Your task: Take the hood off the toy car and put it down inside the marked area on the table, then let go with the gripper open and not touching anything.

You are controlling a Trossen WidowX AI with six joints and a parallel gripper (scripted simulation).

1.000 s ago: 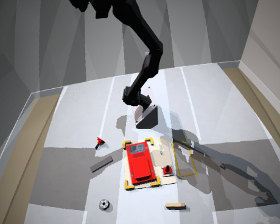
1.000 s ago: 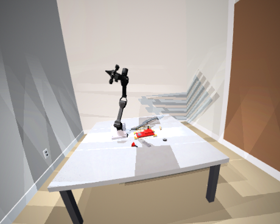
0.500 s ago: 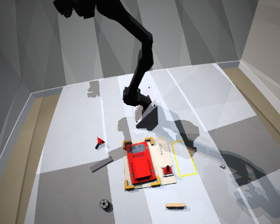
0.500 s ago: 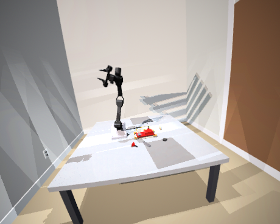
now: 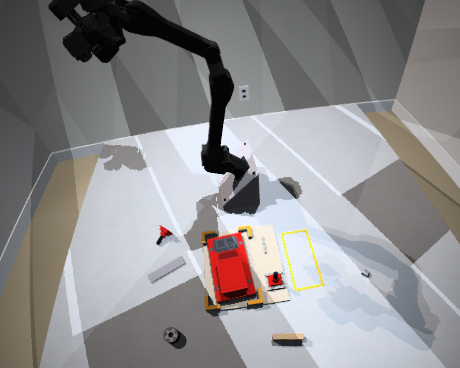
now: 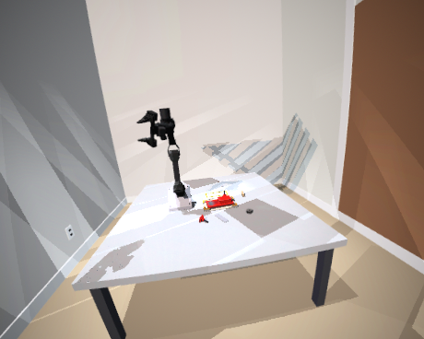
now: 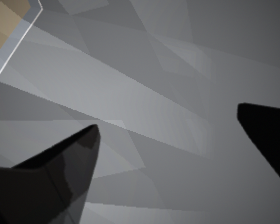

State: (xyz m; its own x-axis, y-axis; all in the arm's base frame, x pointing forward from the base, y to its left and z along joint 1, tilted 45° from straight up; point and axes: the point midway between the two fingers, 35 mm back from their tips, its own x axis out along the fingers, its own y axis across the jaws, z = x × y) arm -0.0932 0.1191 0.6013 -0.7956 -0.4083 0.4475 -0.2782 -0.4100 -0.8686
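Observation:
The red toy car (image 5: 244,265) (image 6: 220,204) sits on a cream board (image 5: 265,267) between yellow-and-black corner brackets. It has a dark grey panel at its end nearer the arm base and a raised red block toward the other end. I cannot tell for sure which part is the hood. The marked area is a yellow outline (image 5: 309,287) on the table beside the board, and nothing lies inside it. My gripper (image 6: 139,131) (image 7: 167,121) is open and empty, high above the table and far from the car, beyond the arm base in the top view.
A red piece with a black knob (image 5: 275,280) stands on the board. Around it lie a red-and-black piece (image 5: 164,233) (image 6: 202,218), a grey bar (image 5: 166,269) (image 6: 221,217), a round grey part (image 5: 169,335) (image 6: 249,211), a wooden block (image 5: 287,339) and a small grey piece (image 5: 366,273).

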